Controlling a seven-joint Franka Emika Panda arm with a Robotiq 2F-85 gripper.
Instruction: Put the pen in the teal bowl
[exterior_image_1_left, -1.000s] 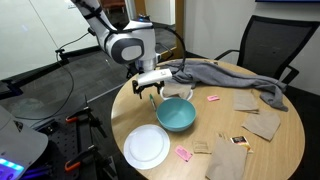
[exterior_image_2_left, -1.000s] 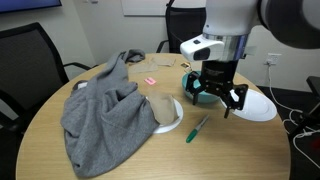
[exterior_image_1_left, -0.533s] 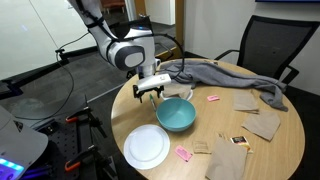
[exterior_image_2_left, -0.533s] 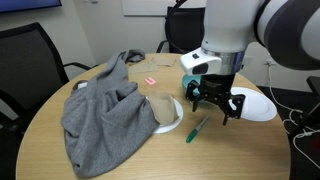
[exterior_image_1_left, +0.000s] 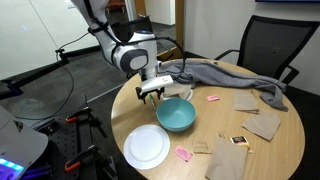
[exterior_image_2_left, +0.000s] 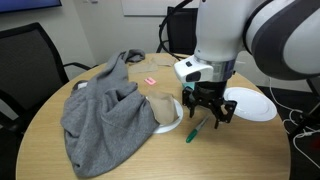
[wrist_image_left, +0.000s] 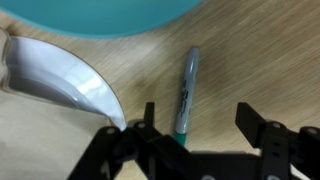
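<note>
The gripper (exterior_image_2_left: 207, 110) hangs low over the round wooden table (exterior_image_2_left: 176, 161), its fingers pointing down and its jaws spread wide, with nothing between them in a grasp. The pen (exterior_image_2_left: 197, 128) lies flat on the bare wood just under it. In the wrist view the pen (wrist_image_left: 186, 92) runs up between the two fingertips (wrist_image_left: 146, 118), nearer the one on the plate's side. Its green end is toward the gripper and its grey end toward the bowl (wrist_image_left: 100, 12). It is outside the bowl, near the rim but apart from it. The white plate (wrist_image_left: 60, 85) lies beside the pen, also not touching it. In an exterior view the gripper (exterior_image_1_left: 150, 92) stands just beside the bowl (exterior_image_1_left: 176, 115), close to the table's edge, and the plate (exterior_image_1_left: 147, 147) sits near the bowl on the side away from the arm. A grey cloth (exterior_image_1_left: 215, 75) is heaped across the far part of the table. Small pink pieces (exterior_image_1_left: 213, 97) and brown paper pieces (exterior_image_1_left: 262, 124) lie scattered well apart from the pen. In the exterior view that shows the pen, the gripper covers most of the bowl. A teal sliver at its side may be the rim.
</note>
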